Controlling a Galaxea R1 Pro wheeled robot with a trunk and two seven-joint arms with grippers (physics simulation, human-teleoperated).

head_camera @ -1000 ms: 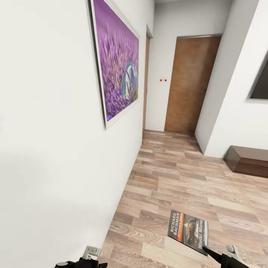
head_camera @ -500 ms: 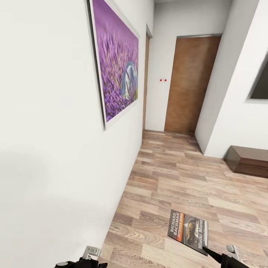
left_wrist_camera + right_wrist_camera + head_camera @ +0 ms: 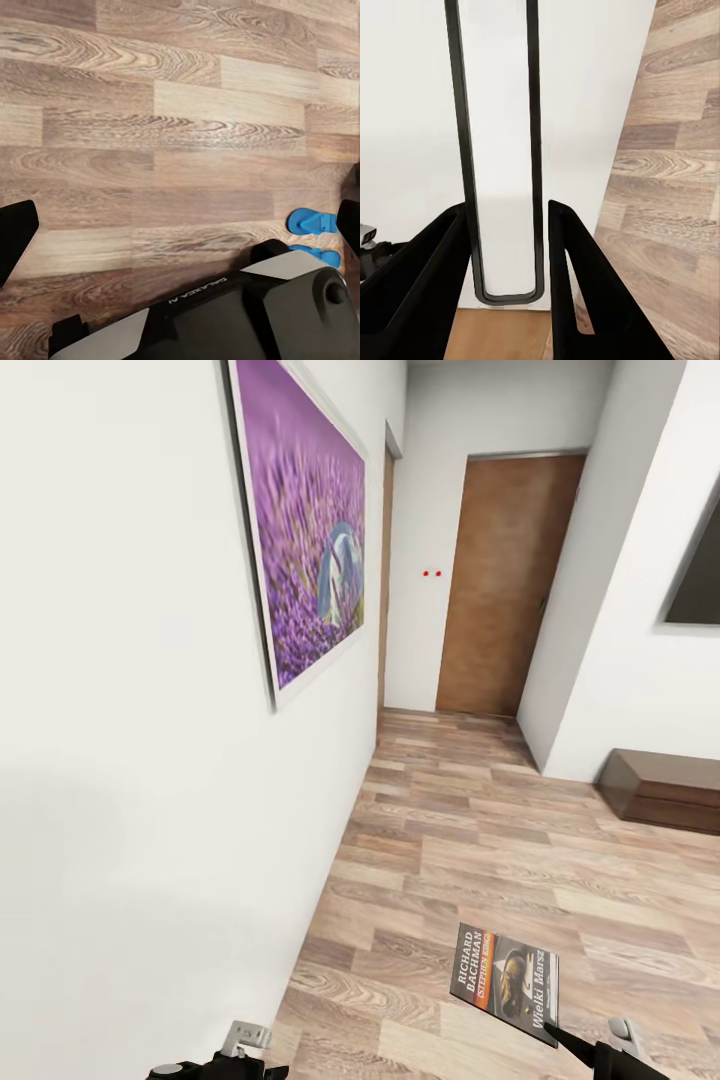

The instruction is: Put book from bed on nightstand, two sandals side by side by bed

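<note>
The book (image 3: 505,982), dark with an orange band and "Richard Bachman" lettering, is held flat above the plank floor by one corner, with my right gripper (image 3: 590,1057) shut on it at the head view's lower right. In the right wrist view the book (image 3: 502,150) appears edge-on, clamped between the black fingers (image 3: 435,285). My left gripper (image 3: 180,229) is open wide with only floor between its fingertips; it also peeks in low in the head view (image 3: 235,1060). Two blue sandals (image 3: 311,222) lie close together on the floor beside my base. The bed and nightstand are out of view.
A white wall with a large purple picture (image 3: 300,530) runs close along my left. A brown door (image 3: 505,580) closes the far end. A long low dark brown cabinet (image 3: 665,785) stands at the right wall. My grey-black base (image 3: 247,311) shows in the left wrist view.
The whole head view has shifted slightly, so the camera has moved. The book and both grippers keep their places in the picture.
</note>
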